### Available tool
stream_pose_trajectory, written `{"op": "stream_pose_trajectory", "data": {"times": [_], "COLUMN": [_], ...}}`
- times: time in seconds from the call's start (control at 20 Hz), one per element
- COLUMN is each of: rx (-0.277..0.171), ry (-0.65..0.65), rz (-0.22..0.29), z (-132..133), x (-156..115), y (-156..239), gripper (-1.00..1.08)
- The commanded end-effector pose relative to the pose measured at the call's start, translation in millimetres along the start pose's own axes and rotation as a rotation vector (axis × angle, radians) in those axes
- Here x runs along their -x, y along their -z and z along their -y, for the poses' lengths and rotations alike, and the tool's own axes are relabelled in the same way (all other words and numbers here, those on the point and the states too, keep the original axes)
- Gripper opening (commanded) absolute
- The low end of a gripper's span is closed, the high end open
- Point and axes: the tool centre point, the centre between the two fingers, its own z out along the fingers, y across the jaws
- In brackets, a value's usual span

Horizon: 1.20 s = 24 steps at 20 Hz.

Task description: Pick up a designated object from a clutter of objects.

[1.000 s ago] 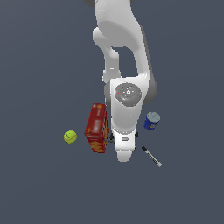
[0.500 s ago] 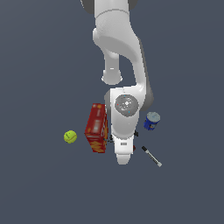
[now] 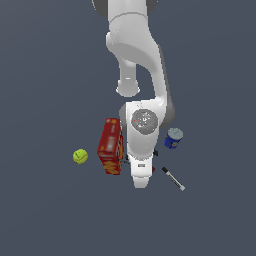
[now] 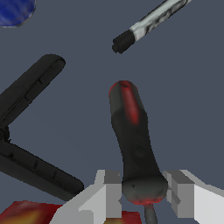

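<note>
The screwdriver point(image 4: 133, 131), with a stubby red-and-black handle, lies on the grey floor in the wrist view. My gripper point(image 4: 144, 190) is down around the handle's shaft end. Its two white fingers point(image 4: 109, 192) press against either side of the handle. In the exterior view the white hand point(image 3: 141, 170) stands low beside the red box and hides the screwdriver. The clutter lies close around it.
The black clamp point(image 4: 30, 131) lies close beside the screwdriver. The black-and-white marker pen point(image 3: 173, 178) point(image 4: 148, 22) lies just past the handle's tip. The red cracker box point(image 3: 110, 145), the blue can point(image 3: 173, 138) and the yellow-green ball point(image 3: 80, 156) stand around.
The arm has lowered the hand toward the floor next to the red box. The objects have not moved.
</note>
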Motion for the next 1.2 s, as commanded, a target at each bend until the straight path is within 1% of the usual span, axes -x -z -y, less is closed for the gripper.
{"op": "stream_pose_trajectory", "data": {"times": [0.0, 0.3, 0.6, 0.9, 1.15], "rx": [0.0, 0.0, 0.0, 0.0, 0.0], "ry": [0.0, 0.0, 0.0, 0.0, 0.0], "rz": [0.0, 0.0, 0.0, 0.001, 0.001], "z": [0, 2, 10, 25, 44], "x": [0, 2, 14, 36, 63], "y": [0, 3, 21, 55, 96], "gripper": [-1.0, -1.0, -1.0, -1.0, -1.0]}}
